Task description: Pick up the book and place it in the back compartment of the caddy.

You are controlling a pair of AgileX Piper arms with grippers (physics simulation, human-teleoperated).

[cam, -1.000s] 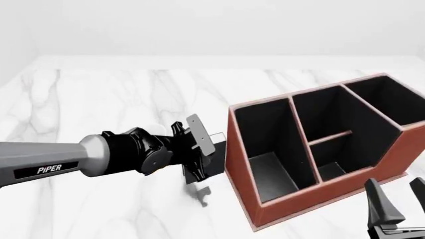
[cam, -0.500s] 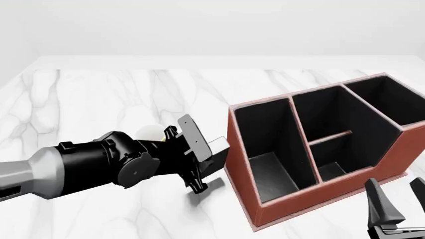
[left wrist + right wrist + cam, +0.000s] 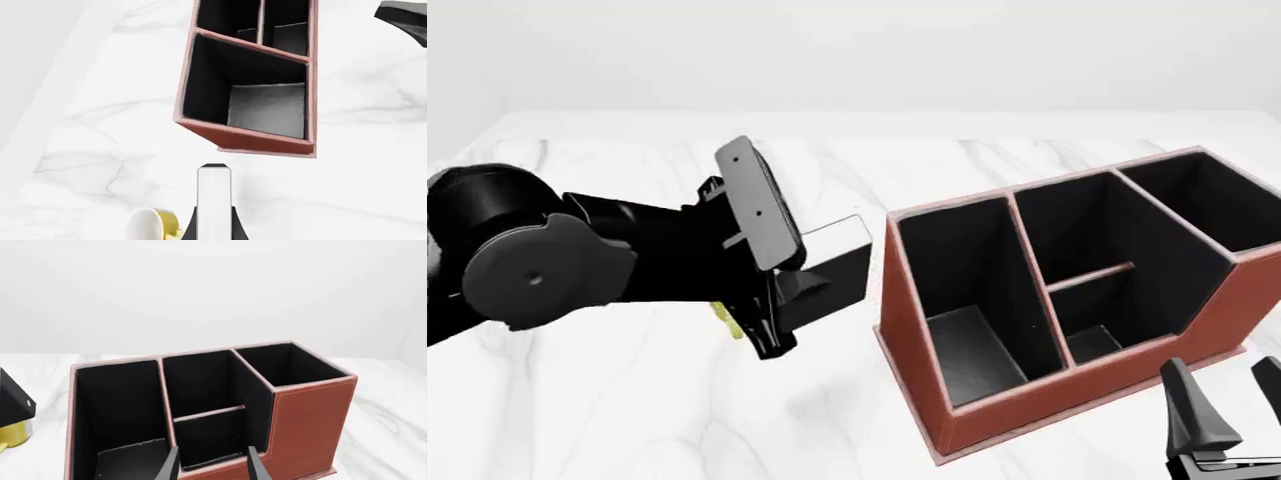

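Two arms: one is working and one is waiting.
Left gripper (image 3: pixel 807 255): its fingers (image 3: pixel 754 200) are pinching the book (image 3: pixel 834 238), one on each black cover.
Book: it is hanging in the air above the surface (image 3: pixel 627 400), just beside the left wall of the caddy (image 3: pixel 1068 390). Its white page edge is pointing toward the caddy.
Book from the left wrist: the white edge (image 3: pixel 213 200) is sticking straight out between the fingers, with the caddy (image 3: pixel 267 137) ahead of it.
Caddy: it is sitting near the right edge of the surface, with its open top facing up.
Back compartment (image 3: pixel 1114 225): I think it is the small cell beyond the short cross divider in the middle row. It is looking empty.
Yellow mug (image 3: pixel 157 227): it is sitting on the surface under the left arm, mostly hidden in the front view.
Right gripper (image 3: pixel 212 465): its fingers are spread apart and holding nothing. It is waiting near the front wall of the caddy.
Step now: I think the book is being carried over to the caddy.
What could go wrong: the book is not high enough yet, so it could be bumping the caddy's wall and pushing the caddy away.
Another worry: the cells are sitting close together, so the book could be dropping into the wrong one.
Last worry: the book is thin, so it could be slipping or tipping in the fingers.
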